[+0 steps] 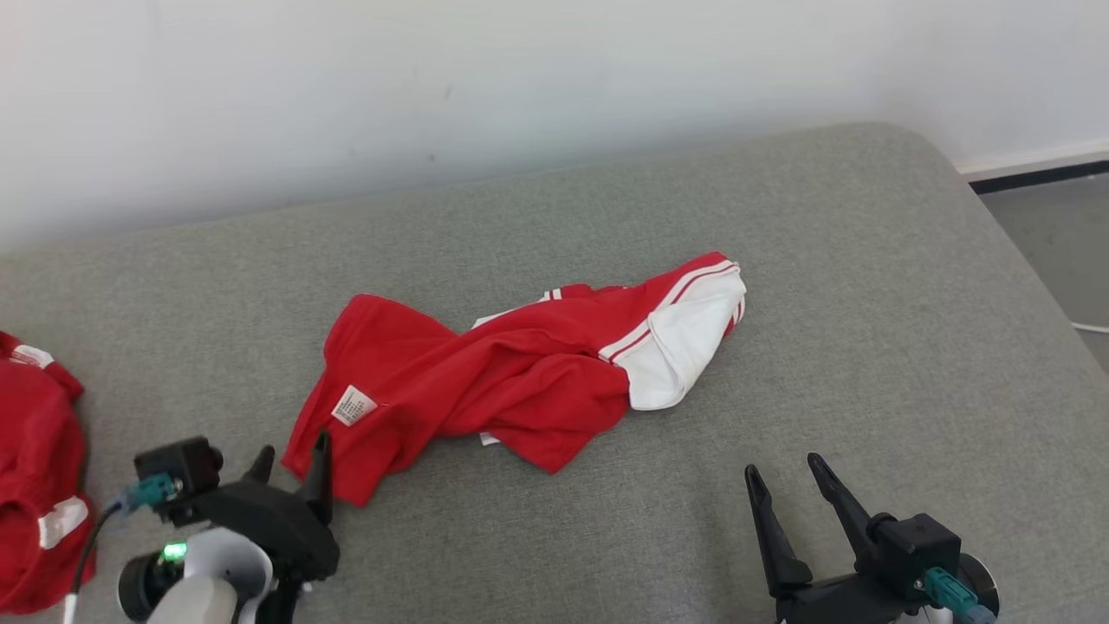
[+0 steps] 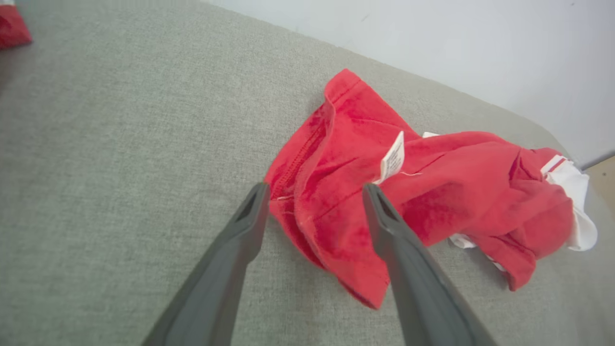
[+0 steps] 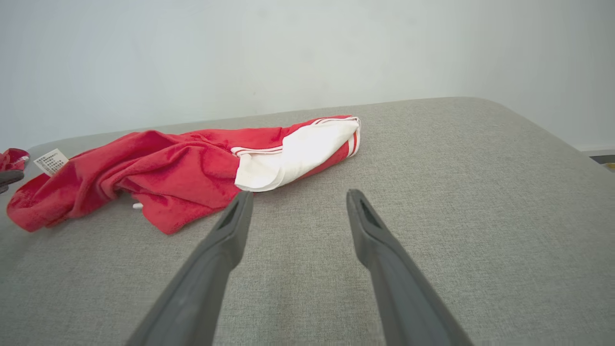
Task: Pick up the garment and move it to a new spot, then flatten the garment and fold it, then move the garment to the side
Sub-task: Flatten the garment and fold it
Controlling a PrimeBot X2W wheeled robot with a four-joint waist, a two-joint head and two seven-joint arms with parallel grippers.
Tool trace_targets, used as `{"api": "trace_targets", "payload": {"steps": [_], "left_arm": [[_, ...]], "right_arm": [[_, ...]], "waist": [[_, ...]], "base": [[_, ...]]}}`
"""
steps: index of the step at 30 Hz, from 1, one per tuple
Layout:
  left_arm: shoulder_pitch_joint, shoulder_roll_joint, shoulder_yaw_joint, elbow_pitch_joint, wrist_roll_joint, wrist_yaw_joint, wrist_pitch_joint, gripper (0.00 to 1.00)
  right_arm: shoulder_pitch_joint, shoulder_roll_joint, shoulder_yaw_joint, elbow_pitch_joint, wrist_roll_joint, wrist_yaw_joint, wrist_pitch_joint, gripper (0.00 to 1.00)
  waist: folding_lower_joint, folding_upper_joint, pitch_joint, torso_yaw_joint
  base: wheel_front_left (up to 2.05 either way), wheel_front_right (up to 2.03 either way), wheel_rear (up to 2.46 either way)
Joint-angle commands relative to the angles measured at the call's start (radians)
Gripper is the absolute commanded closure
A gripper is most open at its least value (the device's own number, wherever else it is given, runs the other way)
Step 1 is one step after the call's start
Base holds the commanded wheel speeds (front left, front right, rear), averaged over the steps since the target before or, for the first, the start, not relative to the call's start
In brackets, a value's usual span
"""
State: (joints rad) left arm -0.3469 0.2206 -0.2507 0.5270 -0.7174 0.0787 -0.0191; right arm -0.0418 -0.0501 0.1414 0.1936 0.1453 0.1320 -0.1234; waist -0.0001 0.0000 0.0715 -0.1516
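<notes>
The garment is a red shirt with white striped trim, lying crumpled in the middle of the grey cushion, a white care label showing near its left end. My left gripper is open at the garment's lower-left corner. In the left wrist view the red fabric lies on the cushion between and beyond the spread fingers, not pinched. My right gripper is open at the lower right, apart from the cloth. In the right wrist view the garment lies ahead and to the left.
A second red garment with white patches lies bunched at the cushion's left edge. A pale wall runs behind the cushion. The cushion's right edge drops to the floor. Bare grey fabric spreads around the right gripper.
</notes>
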Motion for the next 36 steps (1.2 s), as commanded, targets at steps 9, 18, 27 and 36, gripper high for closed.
{"api": "trace_targets", "payload": {"steps": [9,18,27,36], "left_arm": [[-0.124,0.069,-0.053,0.084,0.079,0.032,0.093,0.0],[-0.144,0.06,-0.029,0.113,0.049,0.052,0.078,1.0],[-0.074,-0.062,0.186,0.006,-0.227,-0.039,-0.035,1.0],[0.154,-0.117,0.32,-0.225,-0.435,-0.044,0.006,1.0]], "right_arm": [[-0.03,0.0,0.0,0.012,0.013,-0.003,-0.018,0.0],[-0.033,0.0,-0.014,0.018,0.012,-0.003,-0.03,0.0],[-0.017,-0.001,-0.024,0.02,0.006,-0.003,-0.026,0.0],[0.013,-0.001,-0.026,0.014,0.002,-0.003,-0.007,0.0]], "waist": [[0.0001,0.0,0.055,-0.074],[0.0001,0.0,0.071,-0.08],[0.0001,0.0,0.041,-0.044],[0.0001,0.0,-0.023,-0.012]], "base": [[0.0,0.0,0.0],[0.0,0.0,0.0],[0.0,0.0,0.0],[0.0,0.0,0.0]]}}
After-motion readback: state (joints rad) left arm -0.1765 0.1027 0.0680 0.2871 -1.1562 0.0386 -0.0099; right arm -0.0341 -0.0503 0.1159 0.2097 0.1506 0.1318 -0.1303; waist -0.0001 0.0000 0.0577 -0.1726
